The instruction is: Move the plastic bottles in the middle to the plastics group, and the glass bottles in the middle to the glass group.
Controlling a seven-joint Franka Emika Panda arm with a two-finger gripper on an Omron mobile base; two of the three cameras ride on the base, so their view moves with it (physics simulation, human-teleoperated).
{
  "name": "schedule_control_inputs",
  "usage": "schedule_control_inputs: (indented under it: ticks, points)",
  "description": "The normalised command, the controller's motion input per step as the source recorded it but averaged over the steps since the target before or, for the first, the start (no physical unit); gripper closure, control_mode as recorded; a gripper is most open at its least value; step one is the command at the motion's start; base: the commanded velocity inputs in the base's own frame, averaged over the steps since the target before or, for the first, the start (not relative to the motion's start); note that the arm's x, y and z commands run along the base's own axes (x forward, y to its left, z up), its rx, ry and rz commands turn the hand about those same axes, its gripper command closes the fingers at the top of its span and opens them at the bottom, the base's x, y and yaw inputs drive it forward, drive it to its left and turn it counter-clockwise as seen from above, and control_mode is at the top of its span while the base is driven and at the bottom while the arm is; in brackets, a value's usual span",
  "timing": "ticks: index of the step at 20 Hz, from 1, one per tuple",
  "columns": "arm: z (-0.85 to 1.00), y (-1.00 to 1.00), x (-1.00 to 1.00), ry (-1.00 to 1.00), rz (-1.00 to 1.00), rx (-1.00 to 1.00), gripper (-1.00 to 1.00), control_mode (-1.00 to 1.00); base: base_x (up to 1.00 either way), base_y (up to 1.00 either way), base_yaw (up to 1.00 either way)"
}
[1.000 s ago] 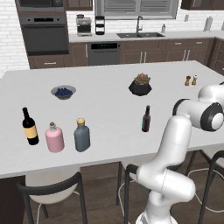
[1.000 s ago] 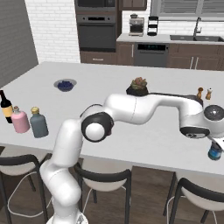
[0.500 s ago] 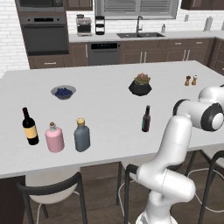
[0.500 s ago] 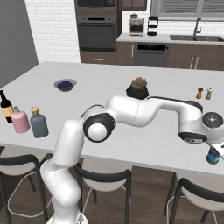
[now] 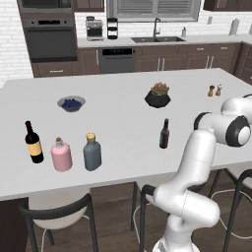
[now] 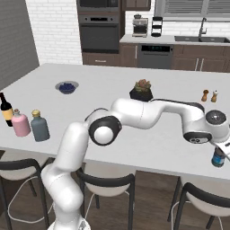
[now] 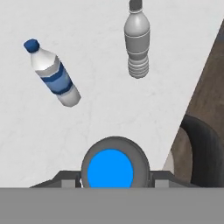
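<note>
My gripper is shut on the small plastic bottle, which stands upright by the counter's near right corner; its blue cap sits between the fingers. Just beyond it stand the two bottles of the plastics group, one with a blue label and one plain grey-clear. The slim dark glass bottle stands mid-counter. The pink glass bottle stands at the left between the yellow-labelled wine bottle and the grey flask of the glass group.
A bowl of blueberries, a potted plant and salt and pepper shakers stand further back on the white counter. The counter's edge and a dark stool lie close to the gripper's right.
The hand with the held bottle has shifted only slightly by the counter's right corner. The other bottles stand where they were.
</note>
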Motion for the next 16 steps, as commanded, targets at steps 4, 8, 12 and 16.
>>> schedule_control_inputs:
  ticks: [4,8,12,16]
  points:
    - [0.00,-0.14,0.16,0.00,0.01,0.00,1.00,-1.00,0.00,0.00,0.00]
    - [0.00,-0.12,0.12,0.00,0.02,0.00,1.00,-1.00,0.00,0.00,0.00]
    - [0.00,-0.08,0.01,0.00,0.03,0.00,1.00,-1.00,0.00,0.00,0.00]
    - [0.00,-0.05,0.08,0.00,0.02,0.00,1.00,-1.00,0.00,0.00,0.00]
